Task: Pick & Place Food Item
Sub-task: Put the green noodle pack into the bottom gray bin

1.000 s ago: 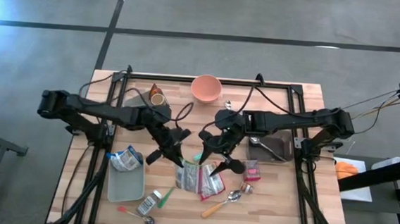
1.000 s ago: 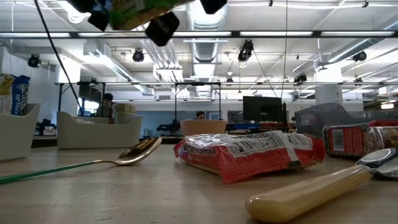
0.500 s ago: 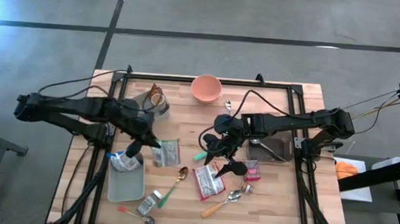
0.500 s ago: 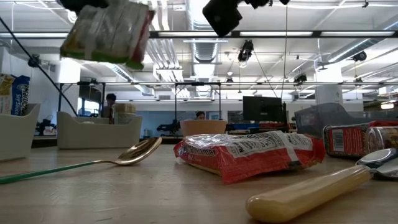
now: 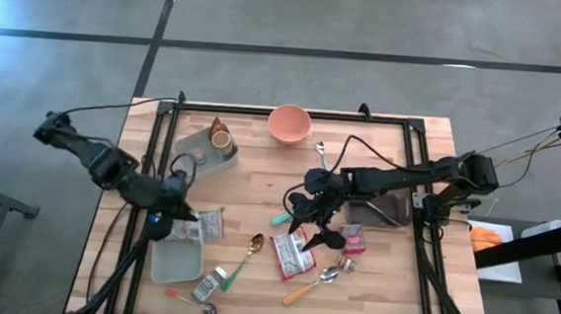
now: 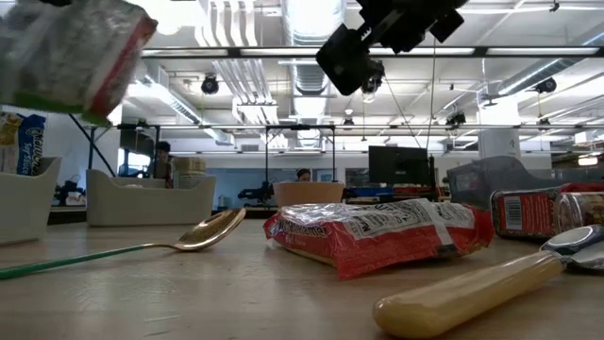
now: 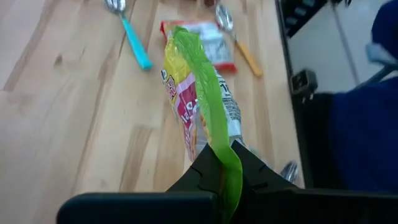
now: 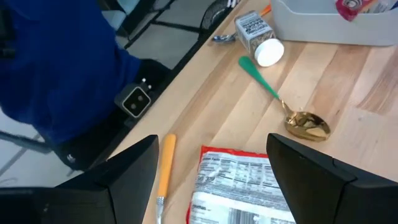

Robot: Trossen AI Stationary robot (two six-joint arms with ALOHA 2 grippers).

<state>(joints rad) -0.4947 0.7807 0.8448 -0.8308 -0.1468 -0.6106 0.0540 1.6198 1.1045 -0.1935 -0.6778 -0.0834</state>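
A snack packet (image 5: 208, 225) with a green seam, yellow and red print and a silver back hangs in the air beside the near-left grey tray (image 5: 176, 261). My left gripper (image 5: 179, 215) is shut on it. In the low view the packet (image 6: 75, 52) shows high at the left. A red-and-silver packet (image 5: 293, 255) lies flat on the table at mid-near. My right gripper (image 5: 312, 219) hovers open above it. In the right wrist view its two fingers stand either side of this packet (image 8: 239, 186) without touching it. My left gripper pinches the packet's green end seam (image 7: 219, 146) between its two fingers. The fingers slant down from the table's left side. The packet juts out ahead of the fingers, edge-on to the wrist camera, and is lifted clear of the table.
A gold spoon with a green handle (image 5: 248, 254), a small jar (image 5: 209, 284) and an orange-handled spoon (image 5: 311, 283) lie near the front edge. The grey tray holds a blue-and-white packet (image 6: 23, 142). A pink bowl (image 5: 289, 124), a far tray with cups (image 5: 207, 144), a small red packet (image 5: 354, 241) and a dark grey tray are also there.
My left gripper has drawn back from the table's middle toward its left edge, turning as it went. It has carried the green-seamed packet, clear of the table, to beside the near-left tray. My right gripper has sunk toward the red packet.
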